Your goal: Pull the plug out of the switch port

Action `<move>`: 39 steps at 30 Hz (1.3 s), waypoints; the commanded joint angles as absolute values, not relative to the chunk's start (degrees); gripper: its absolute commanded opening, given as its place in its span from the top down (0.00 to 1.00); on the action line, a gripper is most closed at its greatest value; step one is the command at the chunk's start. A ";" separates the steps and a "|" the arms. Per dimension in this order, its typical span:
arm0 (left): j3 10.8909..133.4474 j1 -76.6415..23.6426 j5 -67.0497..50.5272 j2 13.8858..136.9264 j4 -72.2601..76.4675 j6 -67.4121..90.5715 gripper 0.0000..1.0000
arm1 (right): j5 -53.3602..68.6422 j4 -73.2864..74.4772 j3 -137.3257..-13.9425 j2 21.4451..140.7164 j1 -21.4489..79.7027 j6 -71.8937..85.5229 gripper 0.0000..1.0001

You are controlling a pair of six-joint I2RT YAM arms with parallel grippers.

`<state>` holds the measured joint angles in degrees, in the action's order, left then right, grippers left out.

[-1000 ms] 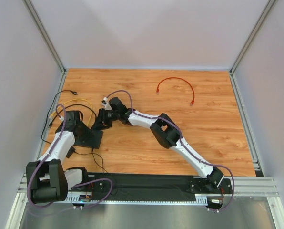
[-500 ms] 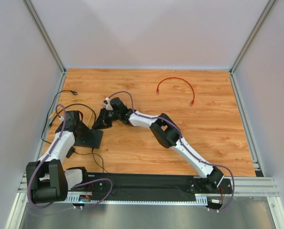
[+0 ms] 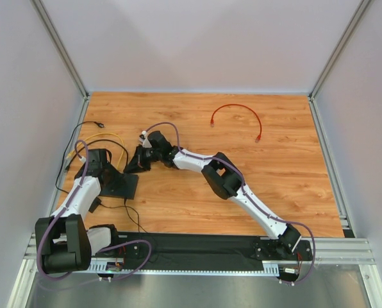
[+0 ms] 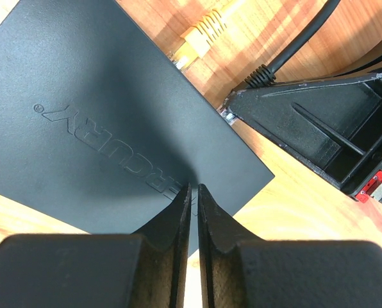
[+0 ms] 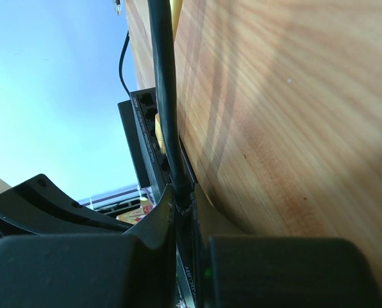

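Since approx. a sec ago, the right gripper (image 3: 141, 162) has been shifted only a touch toward the upper right of the top view; the rest is unchanged. The pull is judged to be barely begun. Whether the plug (image 4: 260, 77) has been freed from its port can't be told.

In the right wrist view the fingers are clamped on the plug where the black cable (image 5: 160, 77) ends. The left gripper (image 4: 194, 192) is closed to a thin slit w/ nothing btwn the fingers, its tips set over the switch (image 3: 124, 185), presumably to pin it. The switch is seen at centre-left of the top view, under the left wrist.

Edges and room:
- The switch's port edge runs diagonally in the left wrist view, w/ a yellow plug (image 4: 200, 37) seated just beside the black one; it should not be snagged.
- Bare table (image 3: 274, 160) is offered to the right, so a withdrawal that way is judged unobstructed.
- The red cable (image 3: 237, 108) lies well apart at upper right.
- Loose cables and the wall are crowded at upper left.
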<state>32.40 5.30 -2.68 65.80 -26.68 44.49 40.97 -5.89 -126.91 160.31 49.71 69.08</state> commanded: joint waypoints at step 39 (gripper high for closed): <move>33.22 5.19 -3.51 44.74 -39.20 40.96 0.85 | 48.07 -30.75 -102.68 125.00 38.15 63.36 1.00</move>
<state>31.99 5.26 -2.52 46.02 -37.34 41.08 44.77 -18.68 -107.48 130.80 41.15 60.01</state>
